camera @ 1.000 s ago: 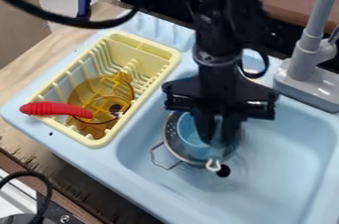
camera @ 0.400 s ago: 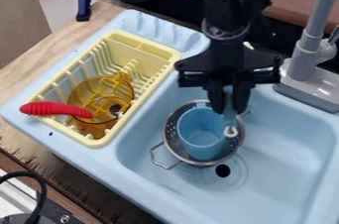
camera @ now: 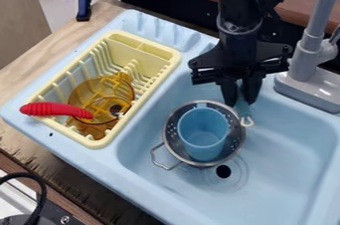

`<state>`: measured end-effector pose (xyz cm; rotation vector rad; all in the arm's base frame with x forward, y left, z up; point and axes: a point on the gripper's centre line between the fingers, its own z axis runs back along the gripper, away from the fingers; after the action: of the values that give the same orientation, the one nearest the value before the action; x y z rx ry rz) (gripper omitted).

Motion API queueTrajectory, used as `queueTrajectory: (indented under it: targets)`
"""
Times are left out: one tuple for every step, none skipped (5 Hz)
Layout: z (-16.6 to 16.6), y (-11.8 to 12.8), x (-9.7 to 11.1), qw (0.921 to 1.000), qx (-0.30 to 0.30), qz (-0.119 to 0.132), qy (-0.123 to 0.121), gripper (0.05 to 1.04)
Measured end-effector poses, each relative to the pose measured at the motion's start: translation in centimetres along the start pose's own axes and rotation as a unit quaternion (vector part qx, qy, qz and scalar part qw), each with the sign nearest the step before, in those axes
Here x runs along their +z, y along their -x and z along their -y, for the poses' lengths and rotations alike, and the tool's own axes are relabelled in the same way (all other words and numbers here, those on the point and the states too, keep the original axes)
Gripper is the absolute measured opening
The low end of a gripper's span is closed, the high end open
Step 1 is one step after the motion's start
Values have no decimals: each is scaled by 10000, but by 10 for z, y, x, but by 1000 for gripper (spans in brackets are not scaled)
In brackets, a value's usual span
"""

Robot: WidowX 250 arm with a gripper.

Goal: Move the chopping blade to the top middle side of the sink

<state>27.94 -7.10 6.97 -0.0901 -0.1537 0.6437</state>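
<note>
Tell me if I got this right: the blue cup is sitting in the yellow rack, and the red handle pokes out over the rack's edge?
Not quite: the camera view shows the blue cup in the metal strainer in the sink. The red handle does poke out over the yellow rack's edge.

Rack (camera: 174, 63) on sink's (camera: 93, 157) left end, dishes (camera: 100, 92) in rack, handle (camera: 49, 109) across rack's left rim, basin (camera: 286, 169) to right, colander (camera: 171, 138) in basin's left part, cup (camera: 203, 137) in colander, drain hole (camera: 223, 171) before colander, faucet (camera: 306, 52) on back edge.
</note>
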Motion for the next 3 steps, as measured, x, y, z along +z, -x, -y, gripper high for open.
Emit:
queueTrajectory:
  targets:
    - [3, -6, -2, 9987, 470, 181, -38, 211]
    - [7, -10, -5, 9964, 828, 150, -111, 211]
    - [11, -13, -10, 9953, 944, 129, -149, 211]
